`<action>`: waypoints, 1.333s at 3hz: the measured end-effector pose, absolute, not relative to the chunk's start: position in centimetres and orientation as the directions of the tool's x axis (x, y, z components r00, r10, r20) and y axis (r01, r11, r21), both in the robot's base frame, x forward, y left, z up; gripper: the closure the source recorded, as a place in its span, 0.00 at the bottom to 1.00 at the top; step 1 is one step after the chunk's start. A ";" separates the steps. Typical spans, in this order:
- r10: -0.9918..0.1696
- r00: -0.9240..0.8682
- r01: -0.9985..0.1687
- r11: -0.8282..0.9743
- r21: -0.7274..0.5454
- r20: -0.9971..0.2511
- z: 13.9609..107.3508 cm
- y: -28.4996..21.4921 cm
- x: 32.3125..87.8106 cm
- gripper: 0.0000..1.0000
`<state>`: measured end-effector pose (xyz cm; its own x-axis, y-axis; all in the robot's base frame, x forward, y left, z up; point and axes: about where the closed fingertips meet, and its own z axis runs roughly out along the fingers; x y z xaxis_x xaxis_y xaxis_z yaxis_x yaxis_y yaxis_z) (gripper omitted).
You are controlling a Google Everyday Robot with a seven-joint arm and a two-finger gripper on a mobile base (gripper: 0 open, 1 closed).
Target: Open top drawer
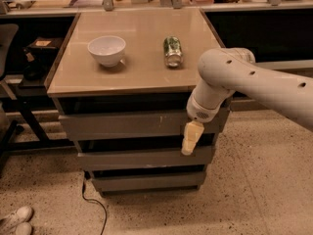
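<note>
The top drawer is the widest grey front of three, right under the tabletop, with small pale marks right of centre. It stands out a little from the cabinet body. My gripper hangs down from the white arm at the right end of that drawer front, its pale fingers pointing down in front of the gap above the middle drawer. The bottom drawer sits below.
On the tan tabletop stand a white bowl and a green can lying on its side. A black cable trails on the speckled floor at the front left. White shoes lie at the bottom left. Dark shelving stands behind.
</note>
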<state>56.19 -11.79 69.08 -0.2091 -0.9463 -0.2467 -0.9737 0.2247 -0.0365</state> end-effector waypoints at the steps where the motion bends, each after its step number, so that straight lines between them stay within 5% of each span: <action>1: -0.951 -0.200 -0.977 0.213 -0.031 -0.238 67.5 -10.9 57.4 0.00; 4: -0.958 -0.195 -0.981 0.195 0.021 -0.211 64.4 -11.0 57.1 0.00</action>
